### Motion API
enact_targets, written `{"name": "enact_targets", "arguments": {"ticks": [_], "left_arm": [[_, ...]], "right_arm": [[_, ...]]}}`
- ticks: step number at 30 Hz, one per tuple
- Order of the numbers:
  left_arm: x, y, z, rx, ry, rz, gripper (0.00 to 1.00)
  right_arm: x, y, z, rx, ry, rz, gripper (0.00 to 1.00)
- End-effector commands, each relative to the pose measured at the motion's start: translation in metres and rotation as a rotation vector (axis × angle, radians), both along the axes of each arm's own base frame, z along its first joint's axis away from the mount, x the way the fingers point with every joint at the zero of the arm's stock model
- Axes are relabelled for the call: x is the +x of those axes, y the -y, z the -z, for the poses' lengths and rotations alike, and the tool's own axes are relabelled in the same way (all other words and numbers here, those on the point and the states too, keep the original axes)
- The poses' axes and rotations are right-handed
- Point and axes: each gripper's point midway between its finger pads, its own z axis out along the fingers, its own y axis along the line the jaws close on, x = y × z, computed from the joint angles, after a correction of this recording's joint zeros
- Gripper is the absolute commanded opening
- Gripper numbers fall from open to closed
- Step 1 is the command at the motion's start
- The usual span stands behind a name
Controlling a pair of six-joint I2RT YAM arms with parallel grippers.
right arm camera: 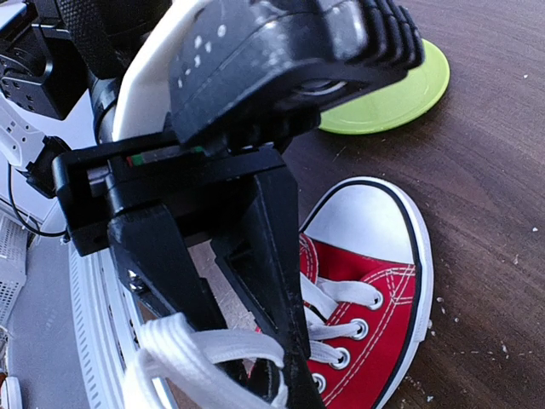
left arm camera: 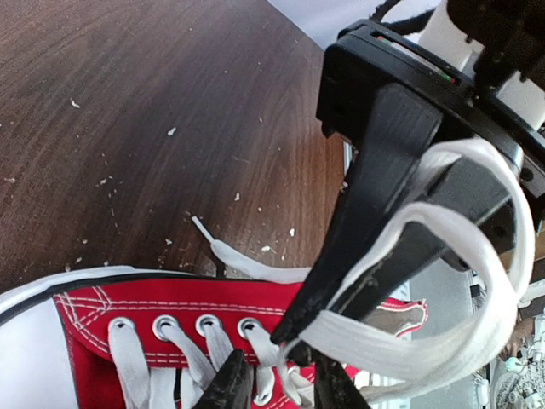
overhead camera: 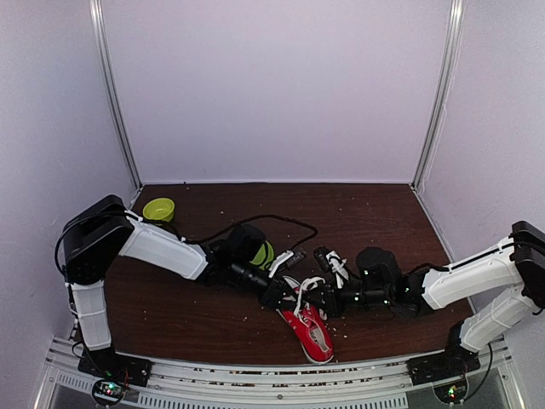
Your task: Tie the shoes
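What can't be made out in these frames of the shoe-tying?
Left hand: fingertips cut by the bottom edge, left wrist view.
White laces: knot progress covered by the right hand there, too small from above.
Red canvas sneaker: heel out of frame in the right wrist view; one end under the hands from above.
Flat lime-green disc: partly behind the left hand, right wrist view.

Sneaker point(overhead camera: 312, 334) on table point(overhead camera: 170, 298) before disc point(overhead camera: 264, 254)

Dark wood-grain table point(overhead camera: 375, 213), white crumbs point(left arm camera: 173, 131) all over tbh. Sitting on it: red sneaker point(overhead camera: 313, 334), lime green bowl point(overhead camera: 159, 209) back-left, flat green disc point(right arm camera: 400, 94), loose black cable point(overhead camera: 272, 218).
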Motion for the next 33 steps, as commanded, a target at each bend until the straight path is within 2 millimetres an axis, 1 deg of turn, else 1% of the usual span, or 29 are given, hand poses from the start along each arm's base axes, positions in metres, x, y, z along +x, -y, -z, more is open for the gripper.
{"name": "enact_targets", "arguments": {"ticks": [1, 3, 7, 10, 12, 13, 14, 15, 17, 19, 22, 28, 33], "left_arm": [[0.001, 0.008, -0.003, -0.01, 0.022, 0.021, 0.29], [0.002, 0.008, -0.003, -0.008, 0.02, 0.019, 0.27], [0.005, 0.007, -0.002, 0.002, 0.034, -0.001, 0.1], [0.01, 0.003, -0.003, 0.019, 0.061, -0.04, 0.0], [0.013, -0.003, -0.005, 0.026, 0.087, -0.078, 0.0], [0.016, -0.006, -0.007, 0.03, 0.103, -0.099, 0.0], [0.018, -0.009, -0.012, 0.027, 0.124, -0.122, 0.0], [0.021, -0.012, -0.014, 0.032, 0.14, -0.143, 0.0], [0.024, -0.017, -0.015, 0.039, 0.158, -0.173, 0.0], [0.024, -0.019, -0.016, 0.042, 0.158, -0.182, 0.0], [0.023, -0.02, -0.015, 0.043, 0.149, -0.187, 0.0], [0.022, -0.021, -0.013, 0.049, 0.145, -0.183, 0.0], [0.021, -0.021, -0.015, 0.044, 0.146, -0.179, 0.0]], "right_arm": [[0.009, -0.002, -0.017, 0.054, 0.036, 0.034, 0.0], [0.009, -0.002, -0.017, 0.055, 0.035, 0.034, 0.0], [0.008, 0.0, -0.015, 0.048, 0.034, 0.035, 0.0], [0.008, 0.002, -0.014, 0.039, 0.029, 0.04, 0.0], [0.007, 0.004, -0.013, 0.031, 0.024, 0.044, 0.01], [0.006, 0.006, -0.013, 0.027, 0.022, 0.045, 0.05], [0.005, 0.008, -0.012, 0.022, 0.018, 0.048, 0.09], [0.004, 0.01, -0.012, 0.019, 0.015, 0.051, 0.14], [0.002, 0.015, -0.011, 0.016, 0.011, 0.059, 0.28], [0.0, 0.021, -0.008, 0.01, 0.004, 0.068, 0.35], [-0.005, 0.03, 0.0, -0.004, -0.013, 0.076, 0.42], [-0.008, 0.034, 0.012, -0.026, -0.034, 0.073, 0.43], [-0.008, 0.023, 0.015, -0.015, -0.043, 0.042, 0.38]]}}
